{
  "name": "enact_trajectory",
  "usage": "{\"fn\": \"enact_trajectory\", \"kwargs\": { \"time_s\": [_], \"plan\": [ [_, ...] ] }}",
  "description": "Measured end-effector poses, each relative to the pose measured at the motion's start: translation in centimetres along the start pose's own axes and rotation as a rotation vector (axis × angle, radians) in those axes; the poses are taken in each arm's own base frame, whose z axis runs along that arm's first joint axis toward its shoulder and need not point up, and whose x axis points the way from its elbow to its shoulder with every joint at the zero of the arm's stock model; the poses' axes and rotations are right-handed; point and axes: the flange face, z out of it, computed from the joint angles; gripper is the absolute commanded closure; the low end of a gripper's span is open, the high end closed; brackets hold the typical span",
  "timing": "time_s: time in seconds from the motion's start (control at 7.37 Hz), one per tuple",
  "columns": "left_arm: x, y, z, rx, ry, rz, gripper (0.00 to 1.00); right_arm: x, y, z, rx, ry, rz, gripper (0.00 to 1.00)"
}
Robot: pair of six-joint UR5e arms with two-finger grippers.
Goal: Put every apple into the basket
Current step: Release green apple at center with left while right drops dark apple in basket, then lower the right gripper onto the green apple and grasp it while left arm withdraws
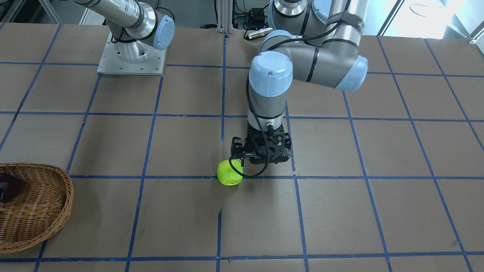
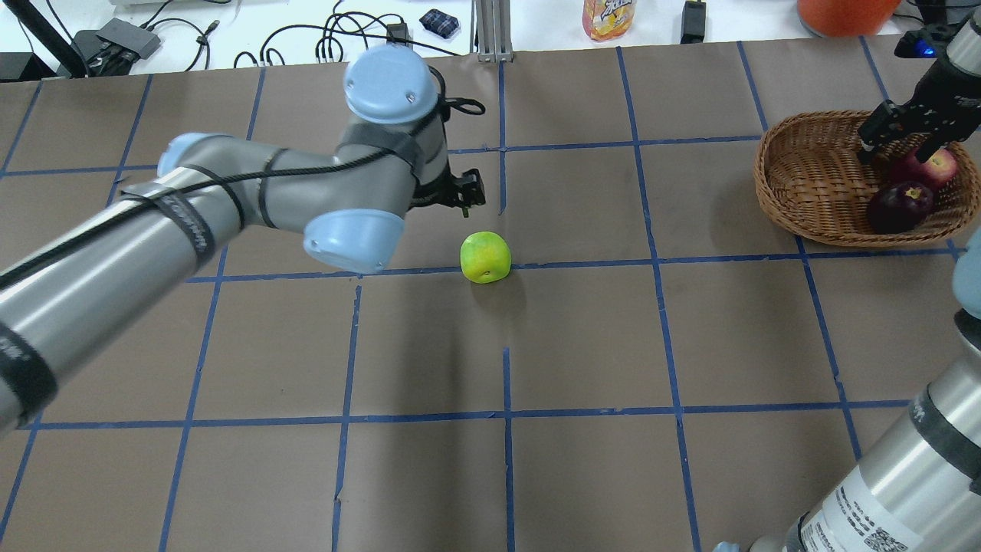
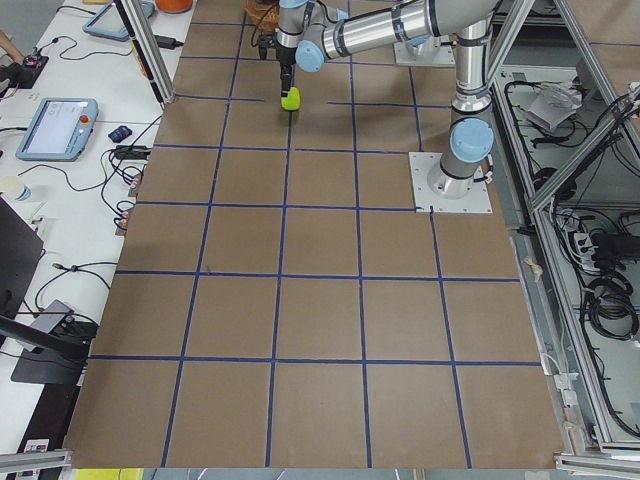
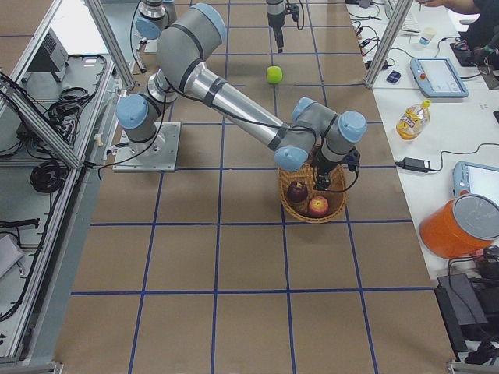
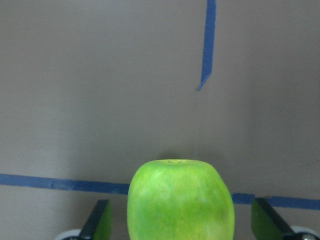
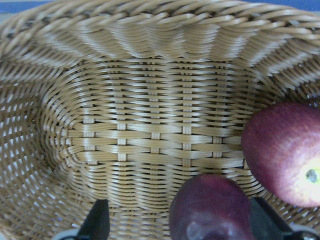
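The lime green apple [image 1: 229, 172] [image 2: 485, 257] [image 5: 180, 200] sits on the table on a blue tape line. My left gripper [image 1: 242, 154] [image 2: 464, 193] [image 5: 182, 227] is open and points down over it, with a finger on each side and a gap to the apple. The wicker basket [image 2: 812, 184] [image 1: 38, 204] [image 4: 312, 216] [image 6: 150, 125] holds the red apple [image 2: 931, 167] [image 6: 285, 155] and the dark maroon apple [image 2: 900, 205] [image 6: 210, 210] [image 1: 7, 187]. My right gripper [image 2: 904, 142] [image 4: 321, 183] hangs open and empty just above the basket.
The right arm's base plate [image 1: 132, 56] stands on the robot's side of the table. A juice bottle [image 2: 609, 17] and an orange container [image 2: 843, 11] stand beyond the far edge. Blue tape lines grid the brown tabletop [image 2: 582, 337].
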Motion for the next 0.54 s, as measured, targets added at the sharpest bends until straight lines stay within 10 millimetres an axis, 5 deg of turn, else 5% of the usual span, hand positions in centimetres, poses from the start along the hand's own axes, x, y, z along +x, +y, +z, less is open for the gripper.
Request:
{"fn": "enact_trajectory", "kwargs": {
  "time_s": [0.14, 0.41, 0.54],
  "plan": [
    [-3.4, 0.1, -5.2, -0.072, -0.011, 0.009, 0.00, -3.6, -0.1, -1.6, -0.003, -0.002, -0.001, 0.00],
    [-7.8, 3.3, -14.9, -0.111, -0.016, -0.009, 0.00, -16.4, -0.7, -4.3, 0.013, 0.029, -0.045, 0.00],
    [-10.0, 4.4, -17.5, -0.098, -0.013, -0.029, 0.00, -23.3, -0.2, -4.8, 0.015, 0.039, -0.026, 0.00]
  ]
}}
